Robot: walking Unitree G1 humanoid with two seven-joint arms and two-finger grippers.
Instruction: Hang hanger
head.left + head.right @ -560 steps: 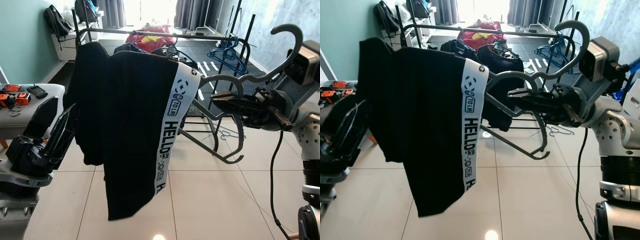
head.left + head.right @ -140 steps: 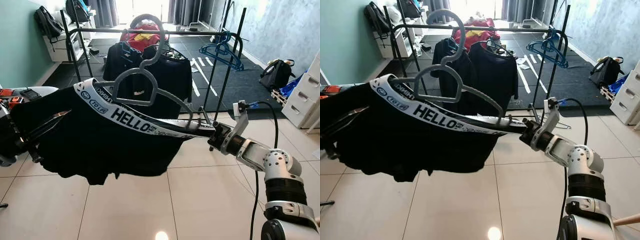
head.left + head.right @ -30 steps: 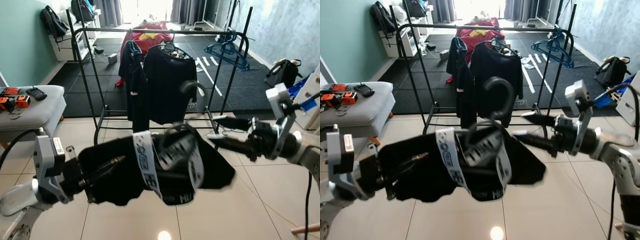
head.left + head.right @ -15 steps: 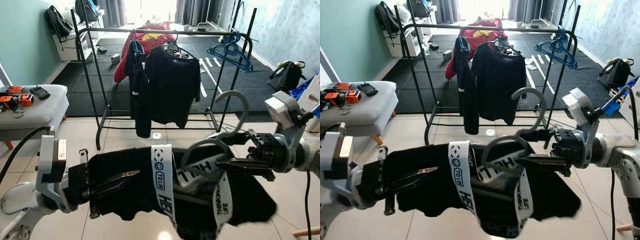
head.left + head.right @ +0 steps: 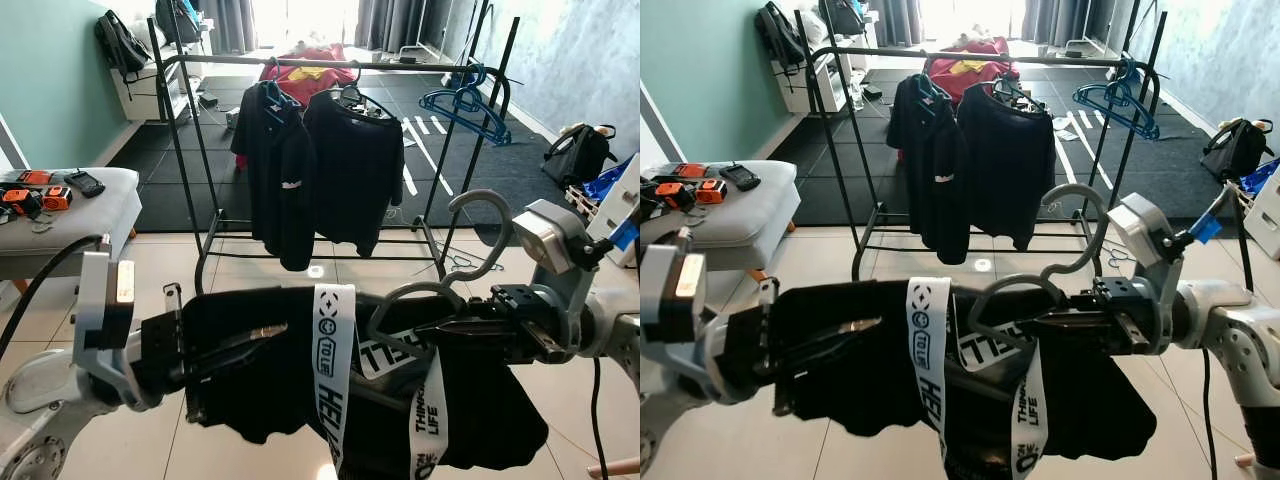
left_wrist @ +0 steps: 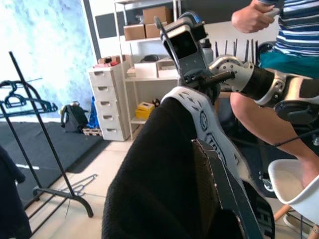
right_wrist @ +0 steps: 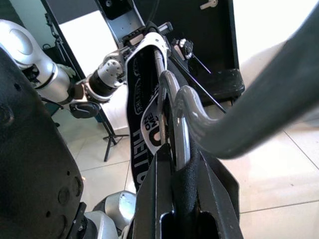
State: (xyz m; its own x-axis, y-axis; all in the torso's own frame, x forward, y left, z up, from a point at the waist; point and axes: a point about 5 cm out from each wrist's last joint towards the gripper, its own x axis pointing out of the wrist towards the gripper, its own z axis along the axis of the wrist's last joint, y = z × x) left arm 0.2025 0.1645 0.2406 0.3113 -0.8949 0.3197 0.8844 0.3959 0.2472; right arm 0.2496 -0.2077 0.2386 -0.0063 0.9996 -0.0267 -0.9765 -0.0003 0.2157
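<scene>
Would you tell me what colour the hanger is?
Grey; the hanger shows best in the left eye view.

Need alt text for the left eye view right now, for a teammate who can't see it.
The right gripper holds a grey hanger draped with a black garment, gripping near the hook; the left gripper pinches the cloth. Beyond stands a clothes rack with dark shirts.

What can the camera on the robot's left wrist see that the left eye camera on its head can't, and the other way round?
Left wrist view alone: a seated person, a white drawer unit and shelves with boxes.

Left eye view alone: a grey bench.

Both: the clothes rack, blue hangers and the black garment on its grey hanger, stretched between the left tool and the right tool.
</scene>
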